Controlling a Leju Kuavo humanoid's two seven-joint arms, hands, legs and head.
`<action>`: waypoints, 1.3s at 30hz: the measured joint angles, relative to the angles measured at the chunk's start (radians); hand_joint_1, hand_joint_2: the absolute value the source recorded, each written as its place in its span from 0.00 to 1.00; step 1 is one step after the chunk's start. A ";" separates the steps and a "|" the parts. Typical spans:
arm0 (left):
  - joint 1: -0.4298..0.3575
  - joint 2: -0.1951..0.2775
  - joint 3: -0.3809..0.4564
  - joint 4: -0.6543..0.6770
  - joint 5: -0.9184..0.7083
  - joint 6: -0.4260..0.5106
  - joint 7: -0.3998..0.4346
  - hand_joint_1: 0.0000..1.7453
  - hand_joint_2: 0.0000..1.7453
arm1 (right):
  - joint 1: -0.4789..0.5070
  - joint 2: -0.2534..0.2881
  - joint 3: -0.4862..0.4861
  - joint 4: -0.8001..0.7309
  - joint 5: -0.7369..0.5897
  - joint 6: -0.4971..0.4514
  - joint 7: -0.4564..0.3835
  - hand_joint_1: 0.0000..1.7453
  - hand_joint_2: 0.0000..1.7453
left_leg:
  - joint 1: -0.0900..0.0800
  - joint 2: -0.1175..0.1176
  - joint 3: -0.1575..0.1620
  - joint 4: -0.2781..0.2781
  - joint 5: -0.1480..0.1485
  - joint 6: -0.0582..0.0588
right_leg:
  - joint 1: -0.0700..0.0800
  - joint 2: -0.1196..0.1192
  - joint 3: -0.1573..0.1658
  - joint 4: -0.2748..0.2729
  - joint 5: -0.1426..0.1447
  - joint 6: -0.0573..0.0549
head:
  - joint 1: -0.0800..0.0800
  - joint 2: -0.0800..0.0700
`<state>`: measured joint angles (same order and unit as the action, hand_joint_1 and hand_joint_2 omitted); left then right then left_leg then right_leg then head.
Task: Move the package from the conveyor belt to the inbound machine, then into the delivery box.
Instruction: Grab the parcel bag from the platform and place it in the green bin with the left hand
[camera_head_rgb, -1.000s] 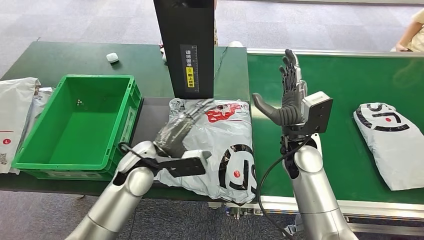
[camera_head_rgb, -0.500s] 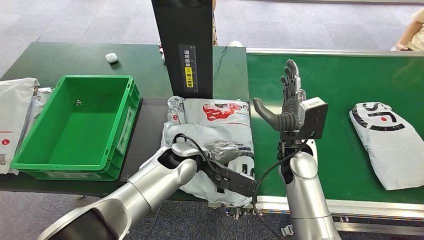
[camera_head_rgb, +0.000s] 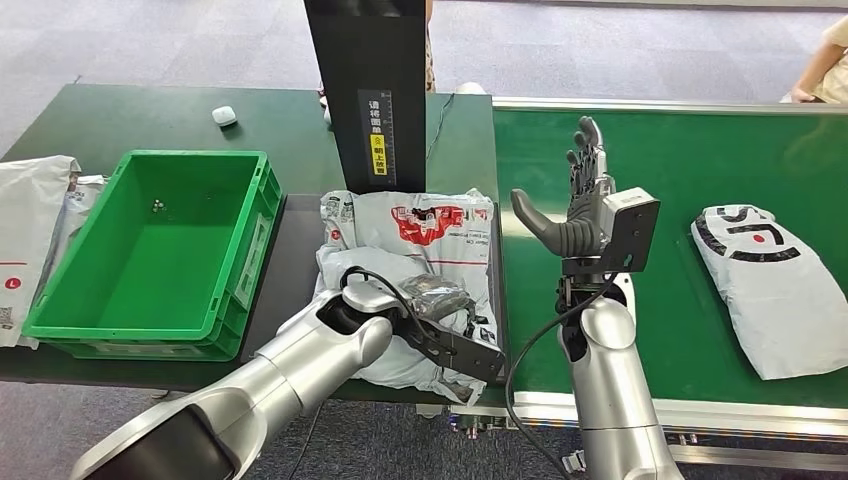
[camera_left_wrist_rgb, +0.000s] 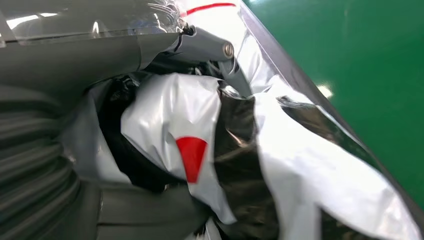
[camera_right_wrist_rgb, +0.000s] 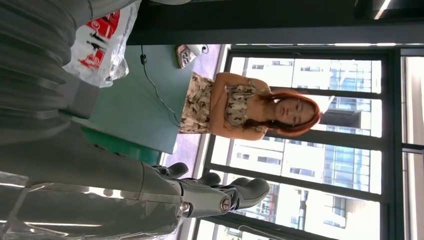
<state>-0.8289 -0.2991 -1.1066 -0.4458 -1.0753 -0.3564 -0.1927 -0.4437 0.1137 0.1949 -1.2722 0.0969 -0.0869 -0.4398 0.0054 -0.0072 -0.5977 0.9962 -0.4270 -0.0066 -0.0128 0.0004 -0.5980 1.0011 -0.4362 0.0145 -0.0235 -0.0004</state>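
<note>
A white plastic package (camera_head_rgb: 430, 225) with red and black print lies crumpled on the dark platform (camera_head_rgb: 295, 270) of the inbound machine, below its black column (camera_head_rgb: 370, 90). My left hand (camera_head_rgb: 440, 298) grips a bunched fold at the package's near side. In the left wrist view the fingers (camera_left_wrist_rgb: 125, 150) are closed around creased film of the package (camera_left_wrist_rgb: 180, 125). My right hand (camera_head_rgb: 580, 205) is raised upright above the conveyor belt's (camera_head_rgb: 700, 150) left end, fingers spread and holding nothing. The right wrist view shows the right hand (camera_right_wrist_rgb: 200, 192) open, with a person behind it.
An empty green crate (camera_head_rgb: 150, 250) stands left of the platform. White bags (camera_head_rgb: 30, 240) lie at the far left edge. A second package (camera_head_rgb: 760, 290) rests on the belt at the right. A small white object (camera_head_rgb: 224, 115) sits on the back table. A person (camera_right_wrist_rgb: 240, 107) stands beyond the table.
My left arm swung from the package's far left part to its near side and took hold of it. The package has bunched up and shifted slightly left. The right hand barely moved.
</note>
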 joint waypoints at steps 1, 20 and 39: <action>-0.002 0.000 0.000 0.002 0.000 0.004 0.003 1.00 1.00 | 0.000 0.000 -0.001 0.000 0.000 0.000 0.000 0.00 1.00 | 0.000 0.000 0.000 0.000 0.000 0.000 | 0.000 0.000 0.000 0.000 0.000 0.000 | 0.000 0.000; -0.037 0.068 0.065 -0.059 -0.097 0.366 0.094 1.00 1.00 | 0.090 -0.002 -0.057 -0.089 0.007 -0.022 -0.006 0.00 1.00 | 0.000 0.000 0.000 0.000 0.000 0.000 | 0.000 0.000 -0.001 0.000 0.000 0.000 | 0.000 0.000; 0.093 0.384 0.597 -0.733 -0.486 0.526 0.295 1.00 1.00 | 0.275 -0.055 -0.136 -0.291 0.000 -0.020 -0.032 0.00 1.00 | 0.001 0.001 0.000 -0.002 0.000 -0.001 | 0.000 0.001 -0.002 0.000 -0.001 -0.001 | 0.000 0.000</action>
<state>-0.7356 0.0853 -0.5091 -1.1787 -1.5615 0.1698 0.1021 -0.1686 0.0591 0.0587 -1.5635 0.0973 -0.1066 -0.4718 0.0066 -0.0060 -0.5981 0.9945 -0.4269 -0.0075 -0.0124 0.0014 -0.5996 1.0013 -0.4371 0.0132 -0.0233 -0.0004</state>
